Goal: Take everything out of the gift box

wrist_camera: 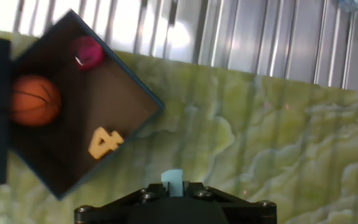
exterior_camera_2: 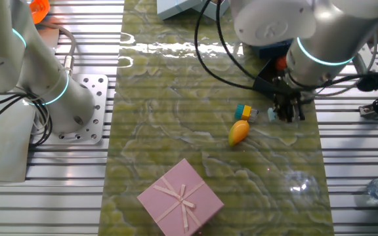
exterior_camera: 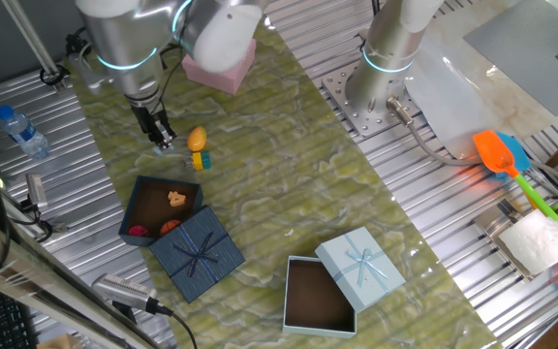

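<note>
The navy gift box (exterior_camera: 136, 215) stands open at the left of the mat, its lid with ribbon bow (exterior_camera: 197, 252) leaning on its near corner. Inside lie an orange number-4 piece (exterior_camera: 176, 200) (wrist_camera: 105, 142), a small basketball (exterior_camera: 170, 227) (wrist_camera: 35, 99) and a red-pink ball (exterior_camera: 139, 231) (wrist_camera: 87, 51). My gripper (exterior_camera: 161, 141) (exterior_camera_2: 286, 113) (wrist_camera: 172, 186) hangs low over the mat beyond the box, shut on a small light-teal piece (wrist_camera: 172, 180). Next to it on the mat lie a yellow-orange mango toy (exterior_camera: 197, 139) (exterior_camera_2: 239, 131) and a yellow-teal block (exterior_camera: 200, 161) (exterior_camera_2: 243, 111).
A pink box (exterior_camera: 219, 63) (exterior_camera_2: 180, 196) sits at the mat's far end. A light blue box with brown inside (exterior_camera: 320, 296) and its lid (exterior_camera: 359, 267) stand at the near right. A water bottle (exterior_camera: 22, 131) lies on the slats; a second arm's base (exterior_camera: 386, 58) stands beside the mat.
</note>
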`<state>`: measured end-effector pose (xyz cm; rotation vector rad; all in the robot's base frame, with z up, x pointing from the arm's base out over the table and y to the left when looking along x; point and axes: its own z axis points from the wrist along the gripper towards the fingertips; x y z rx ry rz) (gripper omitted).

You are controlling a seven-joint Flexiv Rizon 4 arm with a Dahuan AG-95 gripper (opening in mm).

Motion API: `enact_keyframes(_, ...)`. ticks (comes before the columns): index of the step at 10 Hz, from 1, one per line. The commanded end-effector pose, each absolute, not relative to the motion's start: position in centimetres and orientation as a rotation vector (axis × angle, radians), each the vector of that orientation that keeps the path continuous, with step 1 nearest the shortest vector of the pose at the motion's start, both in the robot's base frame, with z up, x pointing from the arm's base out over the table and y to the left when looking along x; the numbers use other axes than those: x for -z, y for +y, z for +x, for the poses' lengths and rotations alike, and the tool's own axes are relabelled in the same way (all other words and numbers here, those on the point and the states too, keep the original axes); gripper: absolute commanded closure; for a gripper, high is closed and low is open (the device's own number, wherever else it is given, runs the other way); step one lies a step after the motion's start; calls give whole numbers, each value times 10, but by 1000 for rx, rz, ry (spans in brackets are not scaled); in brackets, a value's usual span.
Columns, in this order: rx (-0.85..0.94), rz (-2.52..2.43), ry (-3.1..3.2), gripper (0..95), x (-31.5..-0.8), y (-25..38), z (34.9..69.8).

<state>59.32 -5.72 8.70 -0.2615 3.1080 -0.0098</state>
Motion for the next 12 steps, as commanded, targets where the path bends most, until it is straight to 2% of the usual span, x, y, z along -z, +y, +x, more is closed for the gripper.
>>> enact_keyframes(1,-2,-286,3106,950,-81,-62,589)
enact_keyframes(8,1,-304,3102,950,-64,-67,584)
enact_keyframes(9,1,-310,3101,760,-64,-67,584)
enact_keyframes(12,1,-333,3096,760,-63,-67,583)
